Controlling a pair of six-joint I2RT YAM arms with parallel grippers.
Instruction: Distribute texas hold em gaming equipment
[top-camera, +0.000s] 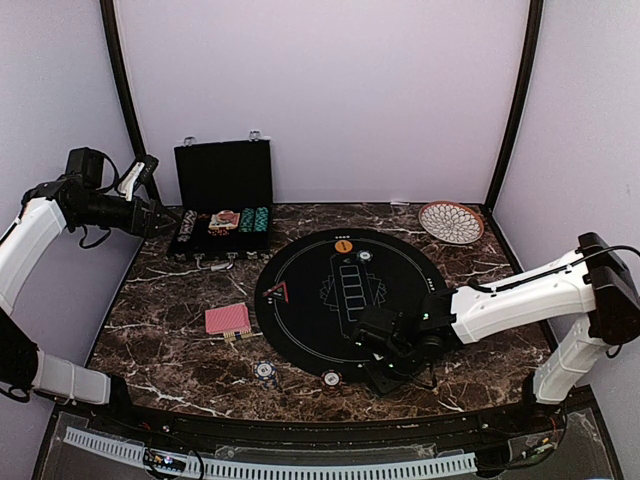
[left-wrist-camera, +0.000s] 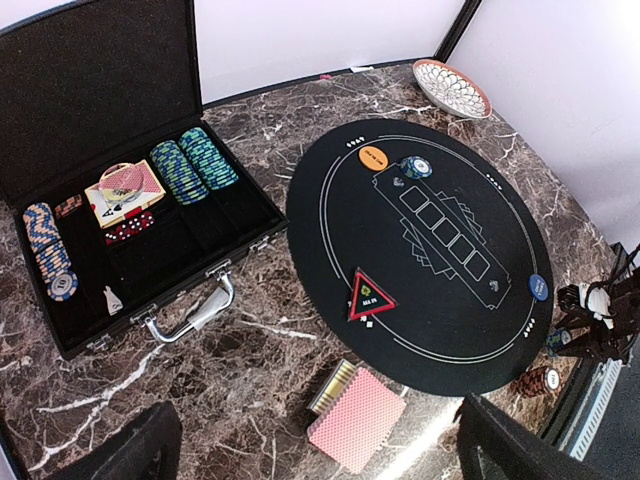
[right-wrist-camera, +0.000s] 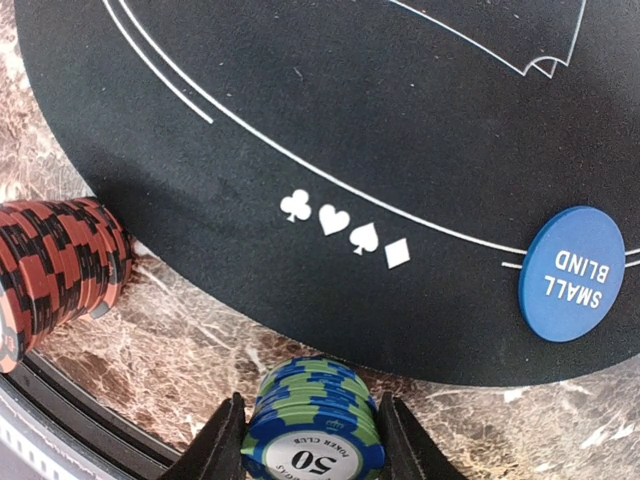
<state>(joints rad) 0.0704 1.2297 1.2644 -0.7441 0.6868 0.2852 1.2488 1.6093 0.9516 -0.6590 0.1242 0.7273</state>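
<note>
the right gripper (right-wrist-camera: 312, 445) is low over the near right part of the table (right-wrist-camera: 200, 335), just off the near rim of the round black mat (right-wrist-camera: 350, 120). its jaws are part way closed, and the 2 fingers (right-wrist-camera: 222, 448) press on either side of a short stack of blue-and-green chips (right-wrist-camera: 314, 405). the top chip reads 50. whether the stack rests on the marble or is lifted off it, i cannot tell.

a blue marker disc (right-wrist-camera: 572, 273) marked small blind lies on the mat's rim line, near this stack. a stack of red-and-black chips (right-wrist-camera: 55, 265) stands upright against the mat's rim at the near edge of the table.

the left gripper (left-wrist-camera: 318, 405) is raised at the far left side of the table. its jaws are spread wide and hold nothing.

an open black case (top-camera: 222, 175) sits at the far left corner, with chip rows (left-wrist-camera: 193, 165) in its tray. on the mat's far side lies an orange marker disc (top-camera: 343, 245), with a short stack of chips just beside it. a red triangle (top-camera: 277, 294) lies on the mat's left part.

a deck of red-backed cards (top-camera: 228, 319) rests on the marble just left of the mat. 2 stacks of chips (top-camera: 264, 371) stand along the near edge, 1 of them at the mat's near rim. a patterned bowl (top-camera: 450, 221) is at the far right corner.
</note>
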